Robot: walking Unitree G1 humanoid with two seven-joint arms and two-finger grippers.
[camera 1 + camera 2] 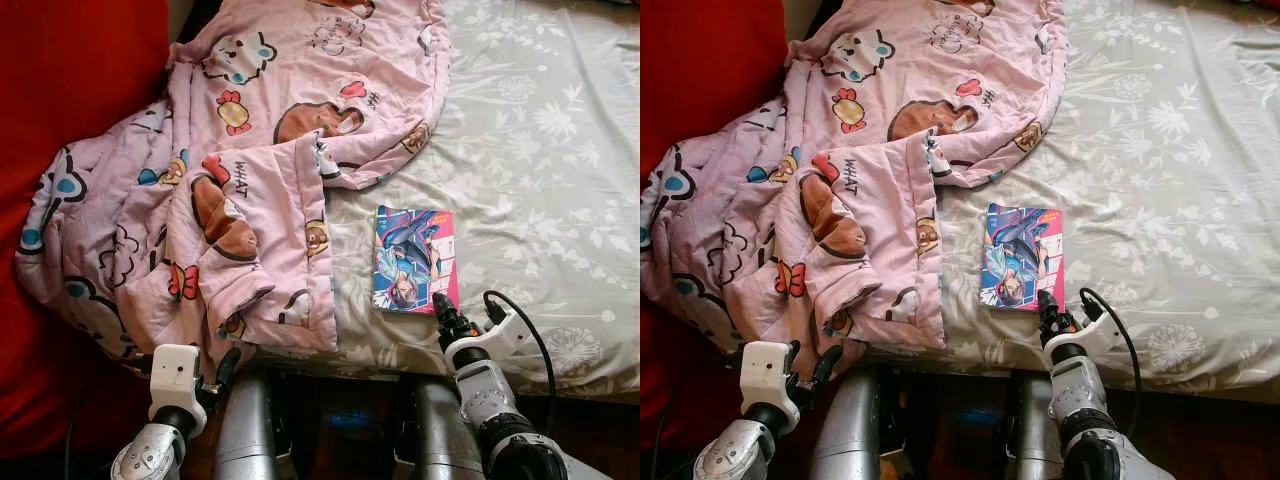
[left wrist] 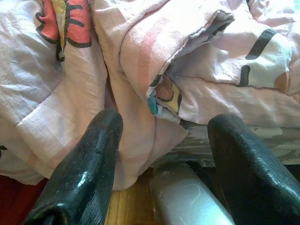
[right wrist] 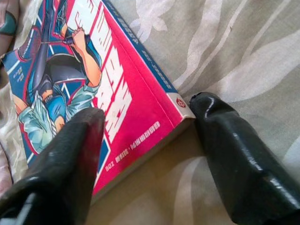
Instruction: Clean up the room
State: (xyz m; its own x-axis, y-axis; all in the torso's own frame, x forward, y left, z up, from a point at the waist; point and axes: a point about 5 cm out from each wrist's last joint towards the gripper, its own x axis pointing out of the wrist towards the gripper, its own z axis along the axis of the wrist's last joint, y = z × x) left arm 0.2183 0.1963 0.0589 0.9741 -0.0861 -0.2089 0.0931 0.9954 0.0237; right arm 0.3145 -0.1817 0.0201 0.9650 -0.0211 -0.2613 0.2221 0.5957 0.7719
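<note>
Right wrist view: right pincer (image 3: 150, 159) spread open, straddling near corner of book (image 3: 93, 89). Book flat on bed (image 1: 540, 150) beside quilt (image 1: 240, 170), long axis running away from pincer. Left pincer (image 2: 164, 164) open at quilt edge, farther from book.

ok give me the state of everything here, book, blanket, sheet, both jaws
book: closed, lying flat, cover up, on the sheet
pink blanket: crumpled, one corner folded over, spilling off the bed's near edge
grey sheet: spread over the bed, lightly wrinkled
right gripper: jaws open, straddling the book's near corner
left gripper: jaws open, holding nothing, at the blanket's hanging edge
</note>
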